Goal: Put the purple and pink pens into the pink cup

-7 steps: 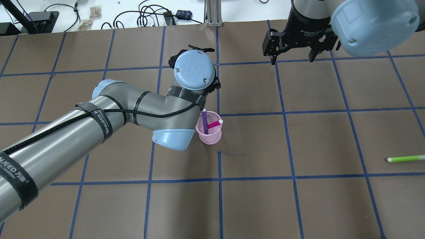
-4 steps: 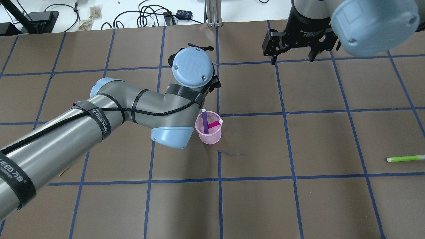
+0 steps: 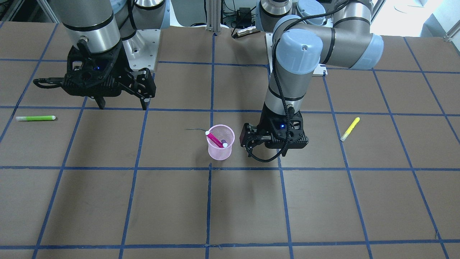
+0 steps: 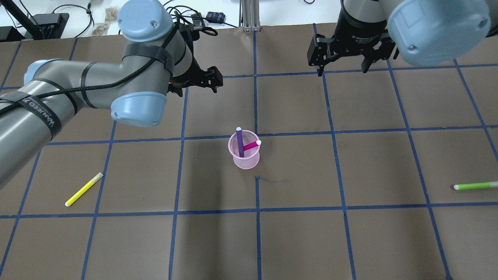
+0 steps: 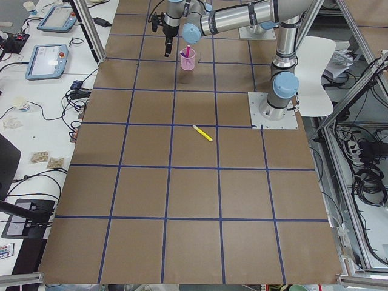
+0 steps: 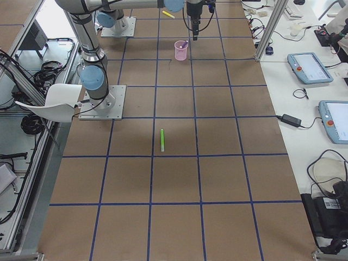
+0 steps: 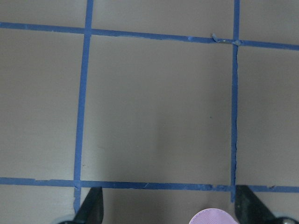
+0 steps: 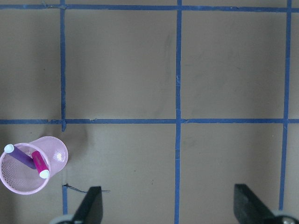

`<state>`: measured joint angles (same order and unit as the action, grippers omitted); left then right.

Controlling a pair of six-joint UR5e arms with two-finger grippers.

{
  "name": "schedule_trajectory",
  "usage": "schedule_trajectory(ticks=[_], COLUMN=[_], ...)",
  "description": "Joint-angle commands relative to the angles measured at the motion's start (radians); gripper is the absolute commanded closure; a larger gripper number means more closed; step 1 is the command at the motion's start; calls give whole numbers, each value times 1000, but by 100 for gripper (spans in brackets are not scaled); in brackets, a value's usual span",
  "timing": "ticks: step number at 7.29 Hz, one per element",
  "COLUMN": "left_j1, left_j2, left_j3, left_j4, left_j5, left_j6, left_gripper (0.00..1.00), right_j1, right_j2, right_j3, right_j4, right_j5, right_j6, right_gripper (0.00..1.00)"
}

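Left fingers (image 7: 91, 207) are spread wide with nothing between them, only the cup (image 4: 244, 155) rim peeking in at the wrist view's bottom edge. The left gripper (image 4: 197, 85) hangs apart from the cup, on its left side, pointing down. The right gripper (image 4: 344, 70), jaws wide and empty too, hovers well off the cup's far right. The purple pen (image 4: 240, 142) and pink pen (image 4: 251, 146) both stand in the cup, leaning and crossed. A yellow pen (image 4: 83, 189) lies well left of the cup and a green pen (image 4: 474, 186) well right. The left arm is bent at the elbow.
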<state>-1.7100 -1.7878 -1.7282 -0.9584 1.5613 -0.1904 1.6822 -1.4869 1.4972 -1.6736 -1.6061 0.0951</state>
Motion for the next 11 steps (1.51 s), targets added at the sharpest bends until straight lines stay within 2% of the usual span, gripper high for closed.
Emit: schedule_trajectory(ticks=[1, 4, 6, 11], left_j1=[45, 69, 114, 190], left_j2=[50, 105, 163, 260], left_j3=[2, 4, 41, 53], left_j4=[-63, -202, -361, -569], left_j5=[-3, 0, 8, 8], left_j6=[22, 156, 265, 356], left_gripper=[0, 0, 0, 0], right_j1=[1, 1, 1, 1], right_j2=[0, 0, 0, 0], right_j3=[0, 0, 0, 0], right_j4=[0, 0, 0, 0], right_j5=[-2, -2, -2, -2], right_j6=[0, 0, 0, 0], right_gripper=[0, 0, 0, 0])
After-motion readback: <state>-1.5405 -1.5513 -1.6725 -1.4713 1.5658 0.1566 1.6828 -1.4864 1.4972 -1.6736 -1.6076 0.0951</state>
